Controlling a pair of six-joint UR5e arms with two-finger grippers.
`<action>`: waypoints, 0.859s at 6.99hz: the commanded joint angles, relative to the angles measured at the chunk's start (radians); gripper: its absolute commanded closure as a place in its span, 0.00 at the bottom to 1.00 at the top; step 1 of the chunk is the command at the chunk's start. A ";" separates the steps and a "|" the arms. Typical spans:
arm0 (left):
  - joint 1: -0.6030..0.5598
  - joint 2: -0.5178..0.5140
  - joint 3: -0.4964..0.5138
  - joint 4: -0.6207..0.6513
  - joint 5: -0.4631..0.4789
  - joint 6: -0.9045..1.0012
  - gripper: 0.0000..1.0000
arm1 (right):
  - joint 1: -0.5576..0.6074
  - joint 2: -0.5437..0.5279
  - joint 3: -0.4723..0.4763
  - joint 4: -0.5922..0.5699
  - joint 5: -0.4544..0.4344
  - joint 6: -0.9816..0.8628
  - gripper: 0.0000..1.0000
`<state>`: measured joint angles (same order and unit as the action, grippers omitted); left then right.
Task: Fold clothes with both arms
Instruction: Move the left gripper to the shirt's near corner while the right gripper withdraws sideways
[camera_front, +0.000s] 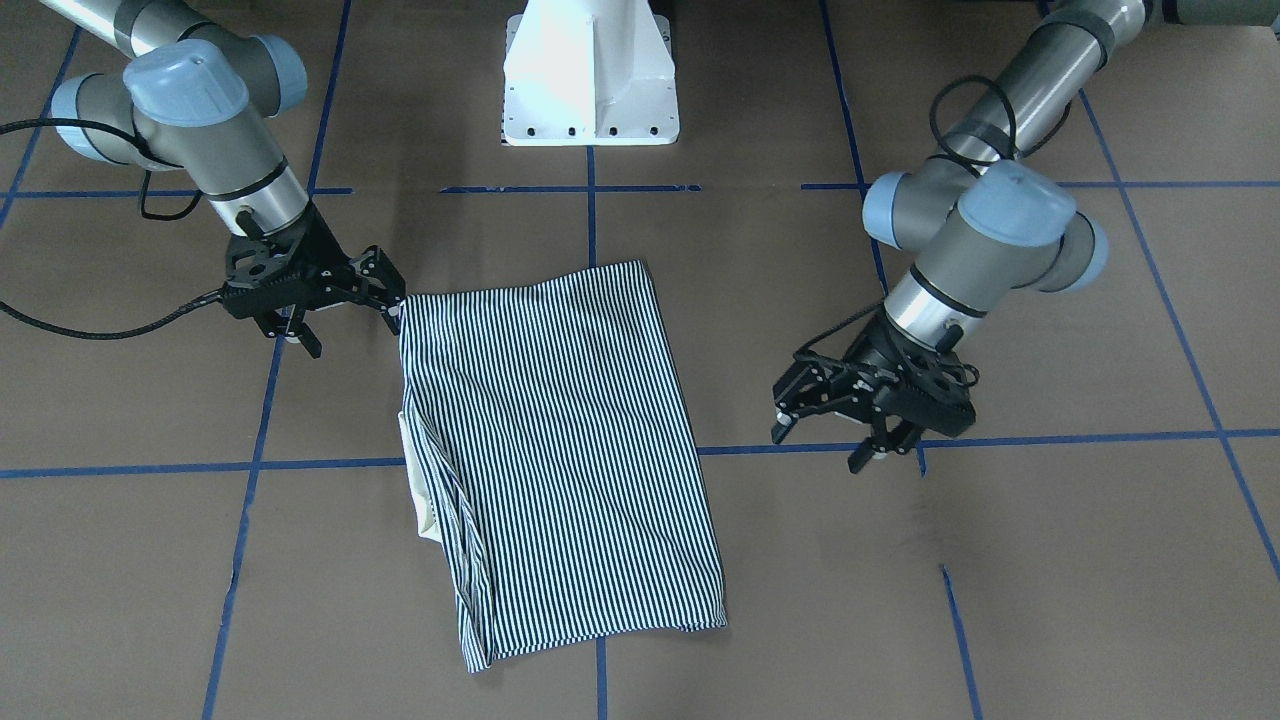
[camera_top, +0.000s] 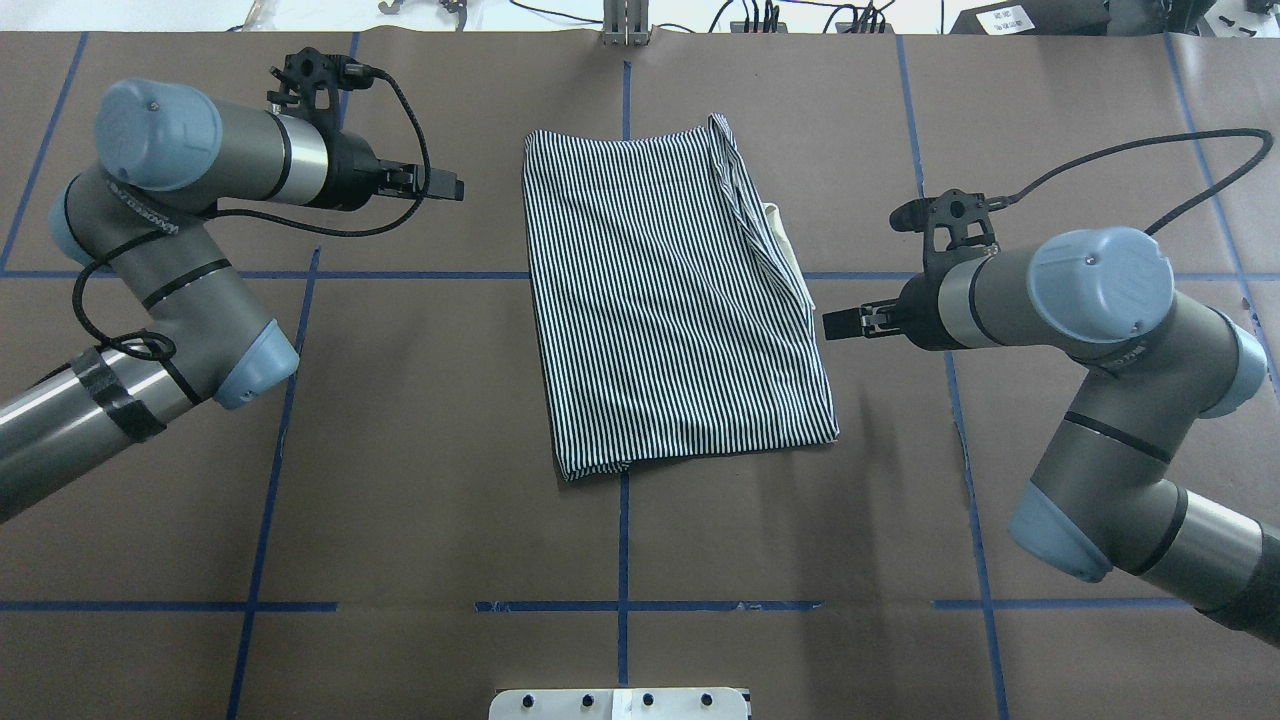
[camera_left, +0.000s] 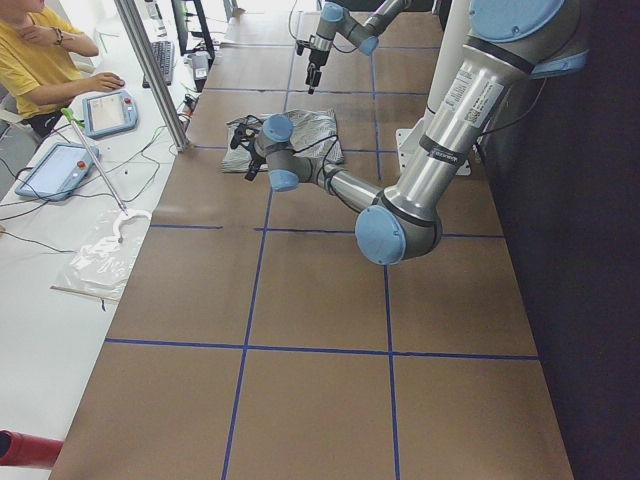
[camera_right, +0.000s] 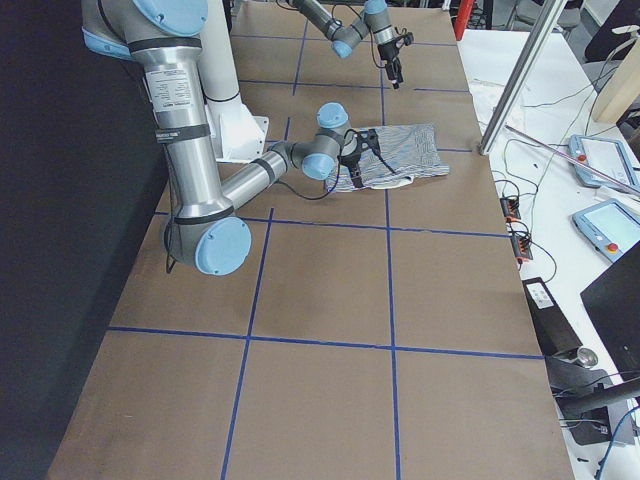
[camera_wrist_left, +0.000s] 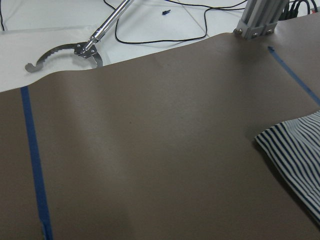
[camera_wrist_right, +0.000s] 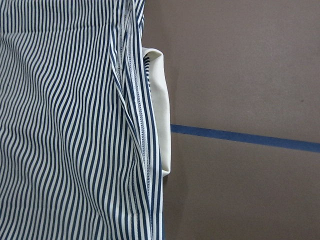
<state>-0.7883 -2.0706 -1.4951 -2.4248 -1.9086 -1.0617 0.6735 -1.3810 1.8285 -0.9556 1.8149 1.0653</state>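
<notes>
Your striped polo shirt lies folded into a flat rectangle at the middle of the table, across a blue tape line. Its cream collar peeks out from the edge on the robot's right side. On that side you see the right gripper just beside the shirt's edge, its fingers spread and holding nothing. The left gripper hangs well apart from the shirt's opposite edge, its fingers spread too and just as empty. The white pedestal stands beyond the shirt, between the arms.
</notes>
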 joint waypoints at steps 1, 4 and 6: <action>0.210 0.113 -0.324 0.198 0.171 -0.220 0.00 | 0.011 -0.079 0.005 0.208 0.008 0.244 0.00; 0.485 0.118 -0.341 0.245 0.441 -0.663 0.18 | 0.020 -0.079 0.009 0.196 -0.038 0.403 0.01; 0.538 0.101 -0.280 0.245 0.497 -0.802 0.37 | 0.018 -0.079 0.008 0.196 -0.051 0.403 0.01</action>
<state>-0.2793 -1.9597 -1.8108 -2.1806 -1.4480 -1.7861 0.6917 -1.4604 1.8365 -0.7590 1.7707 1.4629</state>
